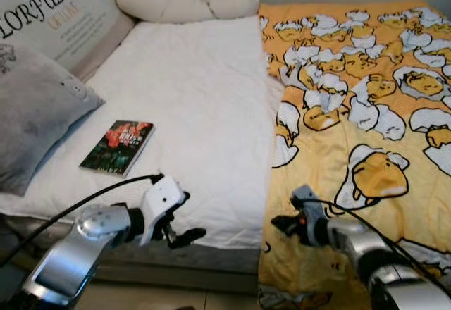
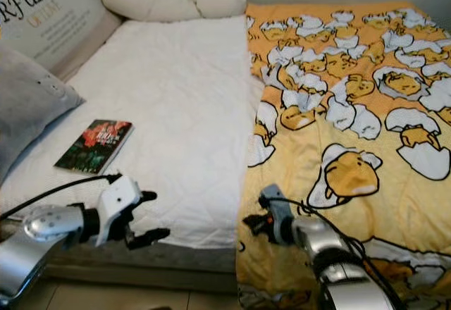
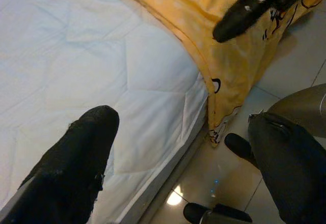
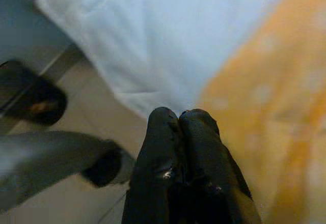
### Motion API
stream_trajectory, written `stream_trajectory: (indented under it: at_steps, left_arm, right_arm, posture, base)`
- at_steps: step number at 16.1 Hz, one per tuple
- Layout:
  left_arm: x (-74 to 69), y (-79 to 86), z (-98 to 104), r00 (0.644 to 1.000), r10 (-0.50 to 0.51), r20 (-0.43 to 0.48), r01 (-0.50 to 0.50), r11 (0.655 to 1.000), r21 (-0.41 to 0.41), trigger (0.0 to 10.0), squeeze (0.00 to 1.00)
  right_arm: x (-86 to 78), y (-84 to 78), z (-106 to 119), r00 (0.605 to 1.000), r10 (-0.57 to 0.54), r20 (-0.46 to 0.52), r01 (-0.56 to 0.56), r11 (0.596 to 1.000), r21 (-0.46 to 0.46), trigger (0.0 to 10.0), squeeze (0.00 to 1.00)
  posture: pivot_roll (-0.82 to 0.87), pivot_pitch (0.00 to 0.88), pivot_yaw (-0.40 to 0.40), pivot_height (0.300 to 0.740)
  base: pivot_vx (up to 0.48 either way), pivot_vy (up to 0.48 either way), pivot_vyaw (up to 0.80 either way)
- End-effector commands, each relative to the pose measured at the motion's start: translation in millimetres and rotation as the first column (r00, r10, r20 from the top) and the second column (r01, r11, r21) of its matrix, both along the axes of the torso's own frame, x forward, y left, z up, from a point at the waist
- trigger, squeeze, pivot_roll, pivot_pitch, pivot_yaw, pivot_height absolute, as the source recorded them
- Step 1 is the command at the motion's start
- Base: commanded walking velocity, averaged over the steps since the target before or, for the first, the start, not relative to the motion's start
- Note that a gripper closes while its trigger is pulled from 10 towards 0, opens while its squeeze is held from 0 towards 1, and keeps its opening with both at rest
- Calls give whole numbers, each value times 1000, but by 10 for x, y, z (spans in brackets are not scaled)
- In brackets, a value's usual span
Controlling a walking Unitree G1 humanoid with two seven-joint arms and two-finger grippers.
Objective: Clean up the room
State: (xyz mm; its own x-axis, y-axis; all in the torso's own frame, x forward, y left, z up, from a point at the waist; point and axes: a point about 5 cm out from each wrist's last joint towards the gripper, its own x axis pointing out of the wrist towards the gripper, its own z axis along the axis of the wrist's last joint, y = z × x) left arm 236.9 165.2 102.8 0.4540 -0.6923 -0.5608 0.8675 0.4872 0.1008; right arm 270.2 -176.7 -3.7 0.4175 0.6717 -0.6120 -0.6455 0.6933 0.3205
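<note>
My right claw is pressed shut, the two black fingers lying flat against each other with nothing between them. It hangs at the foot of the bed, just at the left edge of the yellow blanket, where the blanket meets the bare white sheet. My left claw is wide open and holds nothing; it waits over the near edge of the mattress, at about 9 o'clock from the right claw and near to it.

The blanket covers the right half of the bed and its lower corner falls over the edge toward the floor. A book lies on the sheet at 11 o'clock from my left claw, apart from it. At 10 o'clock, further out, a grey pillow leans at the side, with a printed cushion behind it and a long cream bolster at the head of the bed.

I think the danger is this: with the fingers shut, the right claw will only push the blanket edge and wrinkle it, not catch it. Also the two claws are close, so a careless reach could knock one against the other. If I pull the blanket across, it may cover the book and drag it off the bed.
</note>
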Motion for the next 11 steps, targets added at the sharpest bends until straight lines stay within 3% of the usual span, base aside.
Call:
stream_trajectory:
  at_steps: [1,2,3,4,5,6,7,8,11]
  left_arm:
    - [17,5,0,1000,-8,3,8,1000,6,10000,980]
    - [27,7,-2,1000,-8,6,8,1000,5,10000,980]
    - [29,7,-6,1000,-8,6,8,1000,6,10000,980]
    - [31,8,-22,1000,1,-3,-1,1000,4,10000,980]
    - [29,7,-28,1000,3,-13,-3,1000,1,10000,976]
    - [30,-17,-24,1000,-7,-14,7,1000,-5,10000,973]
    - [44,-26,-12,1000,-18,5,18,1000,6,10000,976]
    - [46,-24,-7,1000,-19,8,19,1000,9,10000,976]
    - [32,-23,3,999,-37,8,37,999,24,10000,980]
  right_arm:
    - [-14,23,95,996,89,17,-90,993,76,0,0]
    - [-108,-1,143,986,168,11,-168,977,127,0,0]
    - [-159,-22,154,979,204,15,-205,971,121,0,0]
    - [-160,-89,117,980,189,61,-189,982,-8,0,0]
    - [-137,-110,103,982,167,87,-162,985,-62,2353,0]
    - [-30,-94,97,986,66,152,-48,992,-119,10000,0]
    - [106,-7,126,978,-104,179,121,989,-89,10000,1000]
    - [157,47,137,970,-167,177,182,981,-72,10000,1000]
    - [322,196,146,924,-296,243,335,932,-140,10000,1000]
  posture:
    - [17,0,97,740]
    - [15,0,98,740]
    - [12,0,98,740]
    - [7,0,102,740]
    - [3,0,106,740]
    - [5,0,108,740]
    - [14,0,107,740]
    - [16,0,108,740]
    - [35,0,112,740]
  base:
    - [0,0,0]
    - [0,0,0]
    - [0,0,0]
    - [0,0,0]
    - [0,0,0]
    - [0,0,0]
    - [0,0,0]
    - [0,0,0]
    - [0,0,0]
